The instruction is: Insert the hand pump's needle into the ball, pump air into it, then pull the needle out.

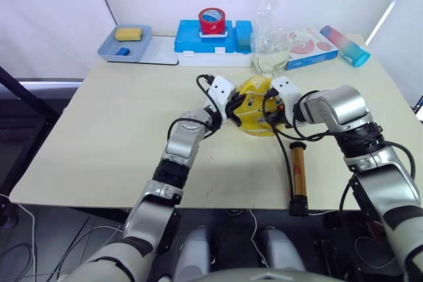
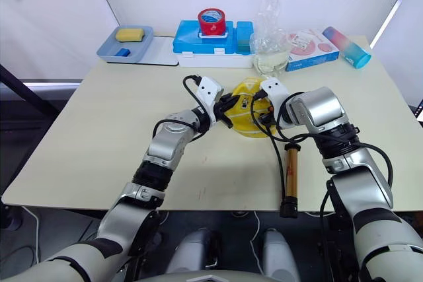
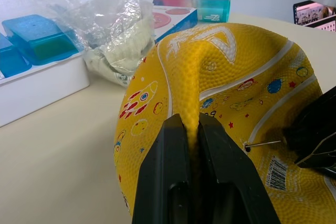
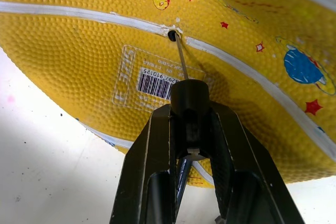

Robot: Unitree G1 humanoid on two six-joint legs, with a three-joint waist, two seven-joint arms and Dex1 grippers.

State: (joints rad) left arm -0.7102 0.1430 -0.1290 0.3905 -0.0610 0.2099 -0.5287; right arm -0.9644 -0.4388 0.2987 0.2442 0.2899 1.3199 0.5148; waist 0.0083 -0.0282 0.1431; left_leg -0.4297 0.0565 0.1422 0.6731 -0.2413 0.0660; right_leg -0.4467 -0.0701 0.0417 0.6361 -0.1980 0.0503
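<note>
While left fingers (image 3: 191, 145) pinch the ball (image 3: 226, 103), right fingers (image 4: 191, 129) clamp the needle (image 4: 181, 59) at its valve.

Ball (image 4: 94, 51): yellow pebbled rubber, matt, smooth white seams, glossy clear barcode sticker. Needle (image 4: 181, 61): thin bare metal, matt black fitting. Pump (image 1: 298, 170): tan wood-grain barrel, black caps. Table (image 1: 112, 130): smooth matt beige. Crinkled clear plastic bag (image 3: 113, 24).

the ball (image 4: 220, 51) bears a barcode label (image 4: 155, 82) numbered "6297 910125".
</note>
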